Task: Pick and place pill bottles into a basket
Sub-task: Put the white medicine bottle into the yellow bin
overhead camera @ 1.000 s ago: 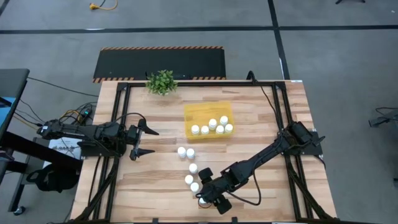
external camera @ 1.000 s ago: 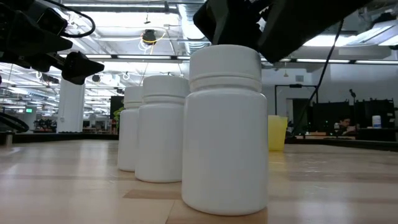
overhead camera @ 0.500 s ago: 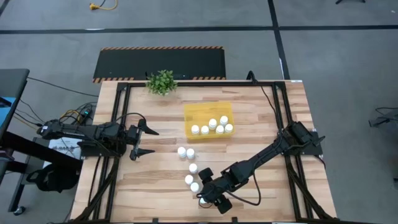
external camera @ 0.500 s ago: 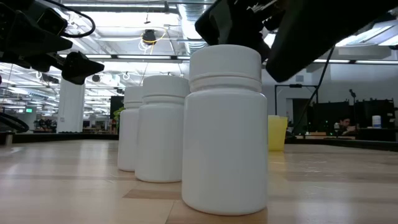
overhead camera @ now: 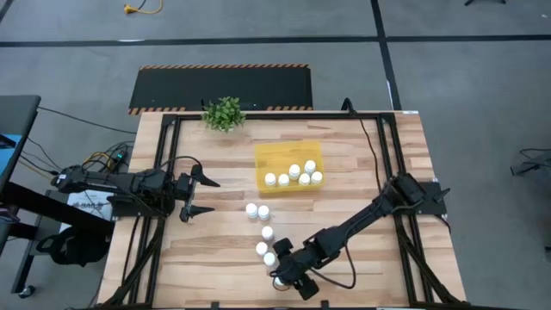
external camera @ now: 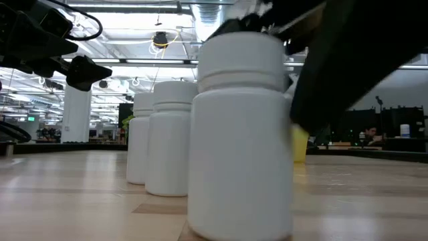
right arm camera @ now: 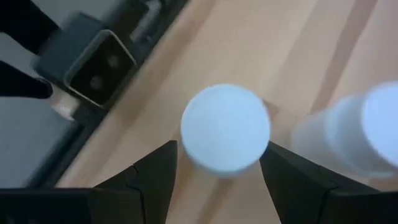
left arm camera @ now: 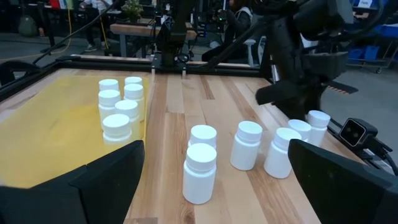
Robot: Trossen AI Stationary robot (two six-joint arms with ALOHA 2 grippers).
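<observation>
Several white pill bottles (overhead camera: pixel 263 211) stand upright in a loose line on the wooden table, and several more stand in the yellow basket (overhead camera: pixel 271 155). The nearest bottle (external camera: pixel 241 134) stands by the table's front edge. My right gripper (right arm camera: pixel 219 149) is open and low over it, one finger on each side of its cap (right arm camera: pixel 225 127); in the high view the gripper (overhead camera: pixel 280 277) hides most of this bottle. My left gripper (overhead camera: pixel 213 196) waits open at the table's left side, pointing level toward the bottles. My right gripper comes at the nearest bottle from above, slanting down toward the table's near edge. Its open fingers (right arm camera: pixel 155 174) flank the cap, and a dark finger (external camera: pixel 311 100) lies against the bottle's shoulder. The bottle stands upright on the table.
A small green potted plant (overhead camera: pixel 225 113) stands at the table's far edge. Another bottle (right arm camera: pixel 348 137) stands close beside the one between my right fingers. A small camera block (right arm camera: pixel 93 65) sits on the frame at the near edge. Dark rails (overhead camera: pixel 159 172) run along both sides.
My right gripper has come down over the nearest bottle, its fingers staying the same distance apart. The bottle has been nudged a little toward the table's near edge and still stands upright.
</observation>
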